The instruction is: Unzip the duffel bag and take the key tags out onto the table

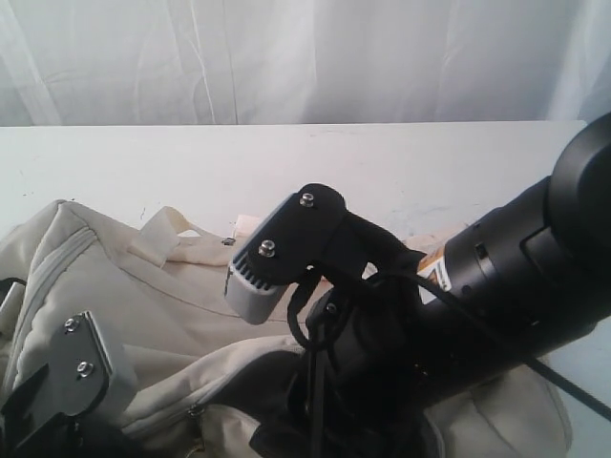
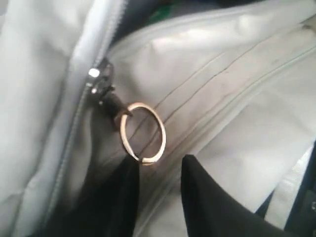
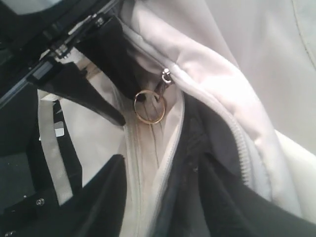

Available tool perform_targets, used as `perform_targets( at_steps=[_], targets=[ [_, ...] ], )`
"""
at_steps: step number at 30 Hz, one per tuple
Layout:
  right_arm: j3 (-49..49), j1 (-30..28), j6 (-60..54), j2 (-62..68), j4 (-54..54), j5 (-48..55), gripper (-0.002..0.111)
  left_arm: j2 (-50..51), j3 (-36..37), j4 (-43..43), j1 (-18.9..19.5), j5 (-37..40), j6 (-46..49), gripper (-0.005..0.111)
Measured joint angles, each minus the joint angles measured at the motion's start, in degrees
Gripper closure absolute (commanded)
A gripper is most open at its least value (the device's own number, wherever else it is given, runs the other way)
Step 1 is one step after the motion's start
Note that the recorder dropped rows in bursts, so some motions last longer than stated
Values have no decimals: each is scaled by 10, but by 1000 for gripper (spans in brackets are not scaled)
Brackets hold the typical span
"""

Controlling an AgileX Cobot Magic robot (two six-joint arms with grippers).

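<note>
Saw bag (image 1: 143, 296) on table (image 1: 286, 172), zip (image 2: 74, 128) part-open, dark lining (image 3: 197, 133) showing. Found L gripper (image 2: 160, 163) w/ jaws apart, one fingertip (image 2: 129, 170) just beside pull ring (image 2: 163, 134). Found R gripper (image 3: 163, 163) w/ jaws apart too, by the opening.

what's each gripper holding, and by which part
The left gripper holds nothing: jaws apart, zipper ring at one fingertip. The right gripper: cannot tell.
</note>
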Motion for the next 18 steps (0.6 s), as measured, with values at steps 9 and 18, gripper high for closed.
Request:
perform_targets(
  at_steps=[9,18],
  targets=[
    [0,0,0,0,0,0,65,-47,0,265,0,-6,-309,71],
    [0,0,0,0,0,0,65,-50,0,441,-47,-38,-522,71]
  ],
)
